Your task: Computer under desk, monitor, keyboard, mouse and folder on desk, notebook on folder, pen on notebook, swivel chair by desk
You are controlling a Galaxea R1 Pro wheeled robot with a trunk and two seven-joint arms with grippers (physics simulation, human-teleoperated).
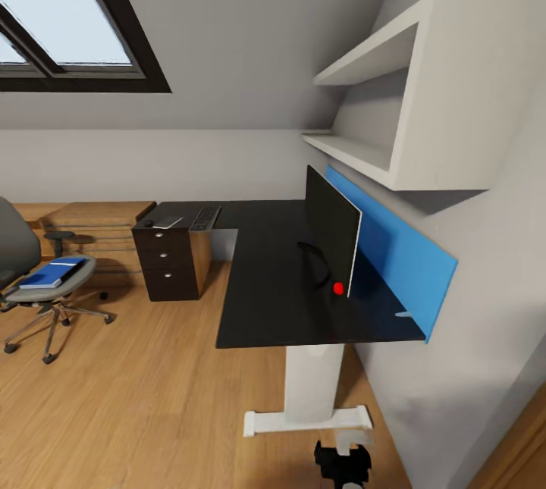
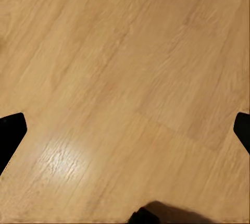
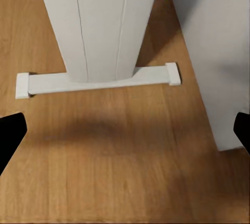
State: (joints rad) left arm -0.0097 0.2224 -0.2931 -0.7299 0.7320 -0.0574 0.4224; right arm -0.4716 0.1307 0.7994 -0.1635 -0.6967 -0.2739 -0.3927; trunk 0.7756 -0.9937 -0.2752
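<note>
The desk (image 1: 265,299) runs along the right wall with the monitor (image 1: 331,235) upright on it, seen nearly edge-on. The keyboard (image 1: 205,217) lies at the desk's far end, beside a flat grey item (image 1: 167,222) too small to name. At the left stands the swivel chair (image 1: 45,292) with the blue folder (image 1: 51,274) on its seat. The computer, mouse, notebook and pen are not identifiable here. My right gripper (image 1: 343,466) (image 3: 125,135) hangs open by the desk's white leg (image 3: 99,26). My left gripper (image 2: 125,135) is open over bare floor.
A black drawer unit (image 1: 171,261) stands under the desk's far end, with a wooden dresser (image 1: 91,235) behind it. White shelves (image 1: 364,148) jut out above the monitor. The desk's foot bar (image 3: 99,81) lies across the floor near the right wall (image 3: 219,52).
</note>
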